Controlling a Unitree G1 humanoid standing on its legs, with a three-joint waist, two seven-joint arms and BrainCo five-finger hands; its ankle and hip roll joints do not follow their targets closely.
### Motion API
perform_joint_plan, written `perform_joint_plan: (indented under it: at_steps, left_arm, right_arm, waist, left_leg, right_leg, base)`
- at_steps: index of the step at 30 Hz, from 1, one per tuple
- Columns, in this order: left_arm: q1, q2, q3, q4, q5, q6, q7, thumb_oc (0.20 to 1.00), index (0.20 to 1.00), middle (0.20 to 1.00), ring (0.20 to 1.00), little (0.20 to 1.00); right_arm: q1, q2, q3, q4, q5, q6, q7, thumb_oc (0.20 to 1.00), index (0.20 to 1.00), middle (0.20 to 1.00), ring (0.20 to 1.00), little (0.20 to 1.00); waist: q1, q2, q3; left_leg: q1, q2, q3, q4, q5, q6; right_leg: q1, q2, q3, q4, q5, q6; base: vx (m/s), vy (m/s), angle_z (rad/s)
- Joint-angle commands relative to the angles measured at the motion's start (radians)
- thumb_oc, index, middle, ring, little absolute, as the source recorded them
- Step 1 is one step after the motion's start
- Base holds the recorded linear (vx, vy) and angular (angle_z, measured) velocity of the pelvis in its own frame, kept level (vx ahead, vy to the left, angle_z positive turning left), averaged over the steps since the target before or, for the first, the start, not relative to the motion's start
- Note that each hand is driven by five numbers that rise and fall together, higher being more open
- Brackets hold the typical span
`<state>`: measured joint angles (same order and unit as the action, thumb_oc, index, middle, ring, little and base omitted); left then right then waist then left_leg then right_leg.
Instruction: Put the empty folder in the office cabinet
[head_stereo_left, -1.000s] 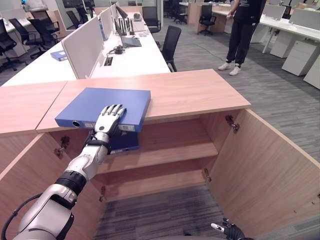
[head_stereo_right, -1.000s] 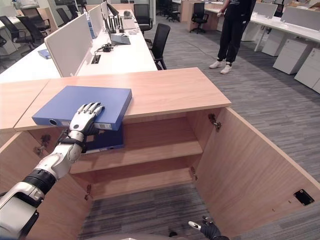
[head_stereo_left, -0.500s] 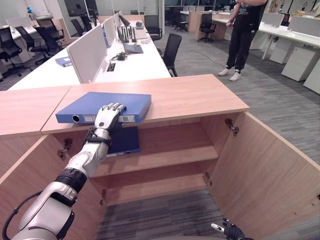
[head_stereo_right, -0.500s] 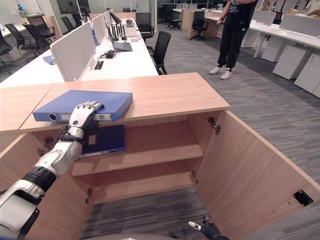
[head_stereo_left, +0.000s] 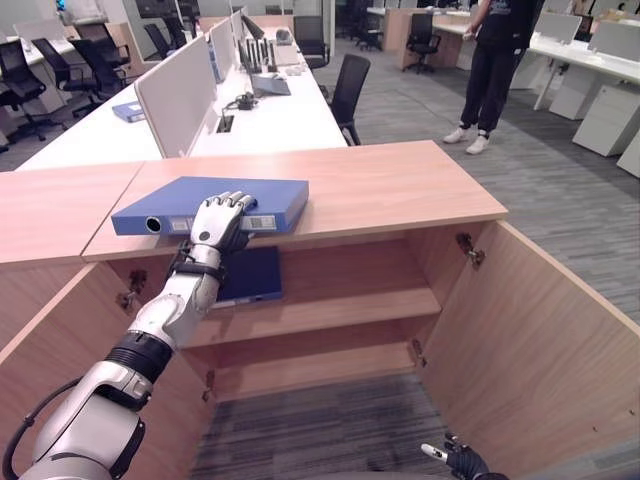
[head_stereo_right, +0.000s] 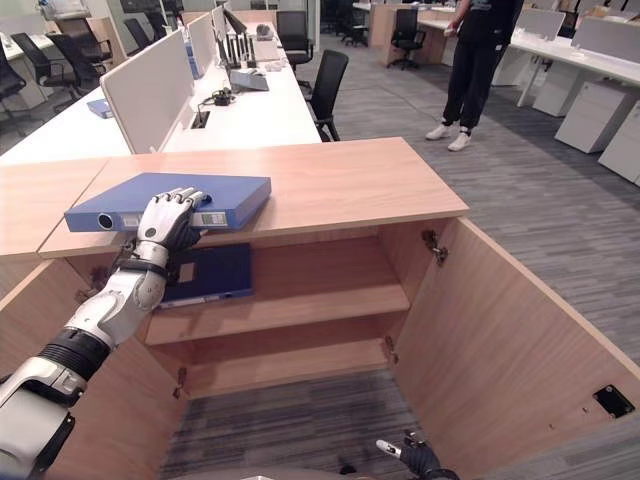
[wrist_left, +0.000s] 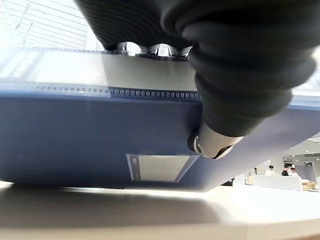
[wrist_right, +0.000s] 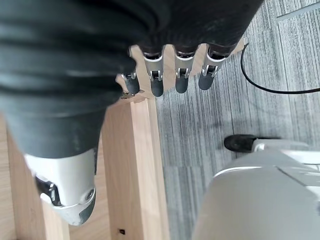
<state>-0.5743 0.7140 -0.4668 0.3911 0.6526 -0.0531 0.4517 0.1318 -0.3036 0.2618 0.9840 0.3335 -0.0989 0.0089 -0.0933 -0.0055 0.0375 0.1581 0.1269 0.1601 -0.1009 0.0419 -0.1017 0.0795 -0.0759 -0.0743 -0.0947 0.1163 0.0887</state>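
Office cabinet top (head_stereo_left: 380, 185) carries our stiff, light-looking blue folder (head_stereo_left: 230, 195); our left hand (head_stereo_left: 220, 222) clasps its spine edge, fingers (head_stereo_left: 232, 203) curled over, a sound hold.

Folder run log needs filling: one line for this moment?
left hand: shut on folder | folder: on cabinet top | right hand: open, idle | doors: open

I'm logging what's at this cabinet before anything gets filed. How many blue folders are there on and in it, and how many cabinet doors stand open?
Blue folders: 2, the folder on the cabinet top under the left hand, and the folder on the upper shelf
Open cabinet doors: 2, the left door and the right door
Total: 4
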Motion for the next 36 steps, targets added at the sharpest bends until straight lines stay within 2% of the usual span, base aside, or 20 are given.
perform_joint_plan:
  at_steps: [1, 9, 16, 18, 23, 26, 27, 28, 29, 30, 31, 36]
  left_arm:
    - [-0.191, 0.033, 0.048, 0.001, -0.046, -0.020, 0.037, 0.200, 0.200, 0.200, 0.200, 0.200]
    - [-0.208, 0.078, 0.164, -0.237, -0.132, -0.082, 0.068, 0.200, 0.200, 0.200, 0.200, 0.200]
    - [-0.180, 0.066, 0.244, -0.376, -0.218, -0.129, 0.062, 0.200, 0.200, 0.200, 0.200, 0.200]
    - [-0.169, 0.058, 0.262, -0.402, -0.245, -0.140, 0.055, 0.200, 0.200, 0.200, 0.200, 0.200]
    - [-0.101, -0.025, 0.355, -0.558, -0.587, -0.260, 0.002, 0.200, 0.200, 0.200, 0.200, 0.200]
    - [-0.030, -0.089, 0.403, -0.639, -0.867, -0.343, -0.091, 0.200, 0.200, 0.200, 0.200, 0.200]
    - [-0.026, -0.089, 0.407, -0.642, -0.871, -0.342, -0.095, 0.200, 0.200, 0.200, 0.200, 0.200]
    - [0.016, -0.117, 0.425, -0.684, -1.010, -0.362, -0.157, 0.200, 0.200, 0.200, 0.200, 0.200]
    - [0.017, -0.117, 0.425, -0.684, -1.010, -0.362, -0.157, 0.200, 0.200, 0.200, 0.200, 0.200]
    - [0.040, -0.137, 0.429, -0.710, -1.087, -0.371, -0.195, 0.200, 0.200, 0.200, 0.200, 0.200]
    - [0.075, -0.156, 0.425, -0.733, -1.190, -0.368, -0.250, 0.200, 0.200, 0.200, 0.200, 0.200]
    - [0.166, -0.179, 0.433, -0.804, -1.411, -0.352, -0.380, 0.200, 0.200, 0.200, 0.200, 0.200]
  right_arm:
    - [-0.069, 0.018, -0.003, 0.018, 0.026, -0.020, -0.004, 1.000, 1.000, 1.000, 1.000, 1.000]
    - [-0.082, 0.038, 0.012, 0.042, 0.015, -0.018, 0.004, 1.000, 1.000, 1.000, 1.000, 1.000]
    - [-0.094, 0.049, 0.018, 0.044, 0.016, -0.020, 0.007, 1.000, 1.000, 1.000, 1.000, 1.000]
    - [-0.096, 0.050, 0.019, 0.046, 0.016, -0.019, 0.008, 1.000, 1.000, 1.000, 1.000, 1.000]
    - [-0.114, 0.056, 0.019, 0.045, 0.019, -0.010, 0.012, 1.000, 1.000, 1.000, 1.000, 1.000]
    - [-0.122, 0.056, 0.013, 0.037, 0.027, -0.005, 0.013, 1.000, 1.000, 1.000, 1.000, 1.000]
    - [-0.122, 0.055, 0.014, 0.037, 0.027, -0.005, 0.013, 1.000, 1.000, 1.000, 1.000, 1.000]
    - [-0.123, 0.059, 0.015, 0.035, 0.031, -0.001, 0.016, 1.000, 1.000, 1.000, 1.000, 1.000]
    - [-0.123, 0.058, 0.015, 0.035, 0.031, -0.001, 0.016, 1.000, 1.000, 1.000, 1.000, 1.000]
    - [-0.126, 0.064, 0.014, 0.038, 0.034, 0.001, 0.020, 1.000, 1.000, 1.000, 1.000, 1.000]
    - [-0.126, 0.065, 0.017, 0.043, 0.032, 0.005, 0.022, 1.000, 1.000, 1.000, 1.000, 1.000]
    - [-0.134, 0.076, 0.019, 0.067, 0.028, 0.012, 0.036, 1.000, 1.000, 1.000, 1.000, 1.000]
  waist:
    - [0.008, -0.010, 0.033]
    - [0.030, 0.003, 0.024]
    - [0.043, 0.007, 0.021]
    - [0.044, 0.009, 0.017]
    - [0.056, 0.010, 0.018]
    - [0.061, 0.013, 0.021]
    - [0.060, 0.014, 0.020]
    - [0.064, 0.015, 0.022]
    - [0.064, 0.015, 0.022]
    - [0.067, 0.014, 0.023]
    - [0.069, 0.016, 0.025]
    - [0.082, 0.015, 0.030]
  left_leg:
    - [0.042, 0.000, -0.001, 0.014, -0.083, -0.012]
    - [0.036, -0.005, -0.017, 0.014, -0.078, -0.013]
    - [0.028, -0.005, -0.025, 0.014, -0.064, -0.012]
    - [0.032, -0.006, -0.029, 0.014, -0.075, -0.013]
    - [0.022, -0.004, -0.038, 0.014, -0.059, -0.011]
    - [0.022, -0.005, -0.042, 0.014, -0.059, -0.010]
    - [0.023, -0.005, -0.042, 0.014, -0.059, -0.010]
    - [0.023, -0.006, -0.044, 0.014, -0.059, -0.009]
    - [0.023, -0.006, -0.044, 0.014, -0.059, -0.009]
    - [0.021, -0.006, -0.045, 0.014, -0.059, -0.008]
    - [0.021, -0.005, -0.045, 0.014, -0.059, -0.008]
    - [0.019, -0.007, -0.053, 0.014, -0.061, -0.007]
  right_leg:
    - [0.083, -0.086, 0.013, 0.042, -0.167, 0.111]
    - [0.090, -0.091, 0.000, 0.034, -0.164, 0.108]
    - [0.088, -0.090, -0.008, 0.036, -0.154, 0.102]
    - [0.095, -0.090, -0.010, 0.033, -0.163, 0.103]
    - [0.089, -0.088, -0.017, 0.038, -0.156, 0.095]
    - [0.090, -0.089, -0.018, 0.040, -0.157, 0.092]
    - [0.090, -0.088, -0.018, 0.040, -0.157, 0.092]
    - [0.093, -0.089, -0.019, 0.041, -0.158, 0.090]
    - [0.093, -0.089, -0.019, 0.041, -0.158, 0.090]
    - [0.094, -0.089, -0.019, 0.041, -0.159, 0.089]
    - [0.095, -0.089, -0.020, 0.043, -0.160, 0.087]
    - [0.098, -0.088, -0.025, 0.045, -0.162, 0.085]
  base:
    - [-0.03, -0.013, 0.05]
    - [-0.01, -0.020, 0.06]
    - [-0.01, -0.019, 0.04]
    - [0.02, -0.014, 0.02]
    - [-0.01, -0.027, 0.05]
    - [0.00, -0.013, 0.03]
    - [-0.01, -0.008, 0.03]
    - [0.00, 0.000, 0.00]
    - [0.00, -0.010, 0.04]
    - [0.00, 0.000, 0.00]
    - [0.00, 0.000, 0.00]
    - [0.00, 0.001, 0.02]
